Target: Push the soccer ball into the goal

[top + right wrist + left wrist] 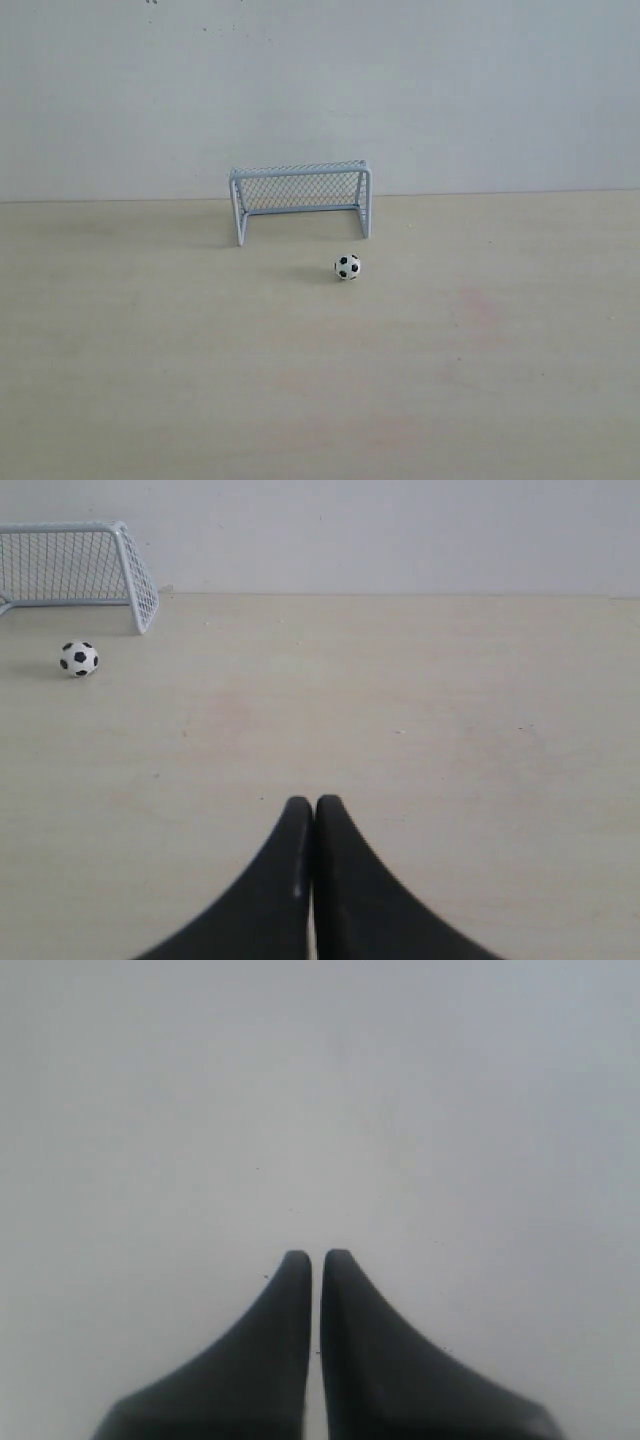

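Ball rests on the desk just in front of the goal. In the exterior view it sits at about 5 o'clock from the middle of the mouth, with the right post at roughly 1 o'clock from it. It is outside the goal, so the push is yet to be made, and neither arm shows in that view.

The right jaws look the better tool, since their camera sees both ball and goal, though well apart from the tips. I judge the step in hand to be the approach: come in low over the desk to the ball's 5 o'clock side, then drive toward 11 o'clock so it rolls to the middle of the mouth and not at the post. The ball is small, round and probably light, so a slow, centred nudge should do. An off-centre touch may send it away sideways, or past the post at 1 o'clock. Pressing down on it could make it squirt out.

Right jaws are together, tips meeting, with nothing held and nothing touched, which suits a blunt pusher. Left jaws are all but together, only a thin slit between them. They hold nothing and face a plain pale surface
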### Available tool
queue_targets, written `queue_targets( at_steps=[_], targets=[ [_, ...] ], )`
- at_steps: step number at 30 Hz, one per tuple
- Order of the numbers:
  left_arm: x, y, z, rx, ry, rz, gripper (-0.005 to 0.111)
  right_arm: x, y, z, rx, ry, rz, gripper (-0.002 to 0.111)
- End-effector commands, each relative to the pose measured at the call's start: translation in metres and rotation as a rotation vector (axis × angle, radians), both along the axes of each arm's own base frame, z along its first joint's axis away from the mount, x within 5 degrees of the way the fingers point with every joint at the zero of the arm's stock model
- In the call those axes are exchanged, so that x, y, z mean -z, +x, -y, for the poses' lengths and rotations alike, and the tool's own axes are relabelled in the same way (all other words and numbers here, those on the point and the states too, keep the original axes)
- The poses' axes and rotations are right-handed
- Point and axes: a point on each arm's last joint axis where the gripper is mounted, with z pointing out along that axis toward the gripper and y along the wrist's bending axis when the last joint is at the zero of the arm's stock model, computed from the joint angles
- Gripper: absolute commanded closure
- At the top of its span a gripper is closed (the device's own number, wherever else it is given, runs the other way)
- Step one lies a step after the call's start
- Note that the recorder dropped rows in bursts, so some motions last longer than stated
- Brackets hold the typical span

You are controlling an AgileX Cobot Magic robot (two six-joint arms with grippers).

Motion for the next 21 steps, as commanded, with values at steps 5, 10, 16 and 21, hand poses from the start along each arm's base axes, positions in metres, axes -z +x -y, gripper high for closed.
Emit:
queue_targets(
  at_steps=[5,10,16,21],
  targets=[
    [0.008,-0.003,0.007,0.103,-0.198,-0.090,0.102,-0.001,0.000,0.000,0.003,-0.003,0.013,0.108],
    [0.025,0.002,0.025,0.304,-0.312,-0.328,0.102,-0.001,0.000,0.000,0.003,-0.003,0.013,0.108],
    [0.039,-0.001,0.043,0.516,-0.387,-0.564,0.102,-0.001,0.000,0.000,0.003,-0.003,0.013,0.108],
    [0.034,0.000,0.039,0.579,-0.629,-0.541,0.102,-0.001,0.000,0.000,0.002,0.003,0.015,0.108]
  ],
)
